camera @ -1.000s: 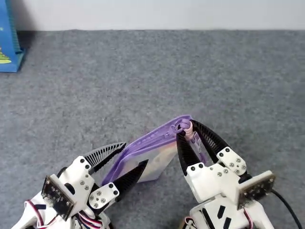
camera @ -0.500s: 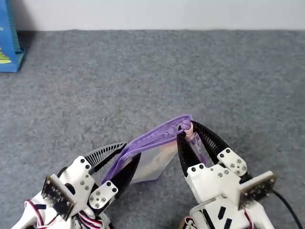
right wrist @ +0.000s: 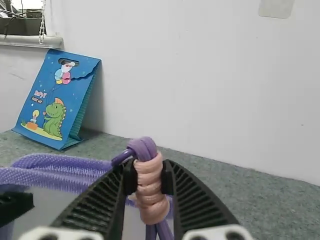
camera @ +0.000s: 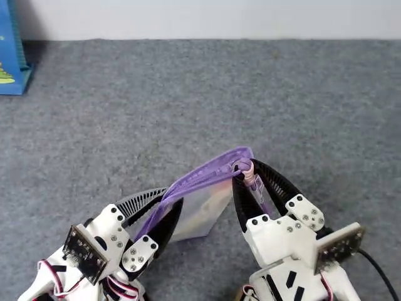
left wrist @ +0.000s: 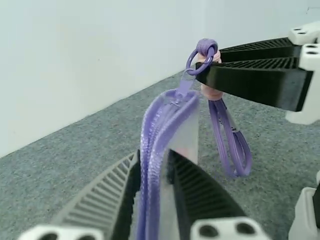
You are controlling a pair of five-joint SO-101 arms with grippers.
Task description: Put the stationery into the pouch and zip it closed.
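Pouch (camera: 199, 216): frosted translucent plastic body, purple woven cloth zipper tape (left wrist: 150, 145). Pull cord (right wrist: 148, 185): braided cloth. Right gripper fingers (right wrist: 97, 202): matt black ribbed plastic. Table (camera: 188, 94): rough grey felt-like cloth. Gift bag (right wrist: 55, 100): glossy paper

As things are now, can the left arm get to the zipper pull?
Probably not. The left gripper is shut on the pouch at its near end, and the right gripper clamps the pull at the far end, leaving little of it free.
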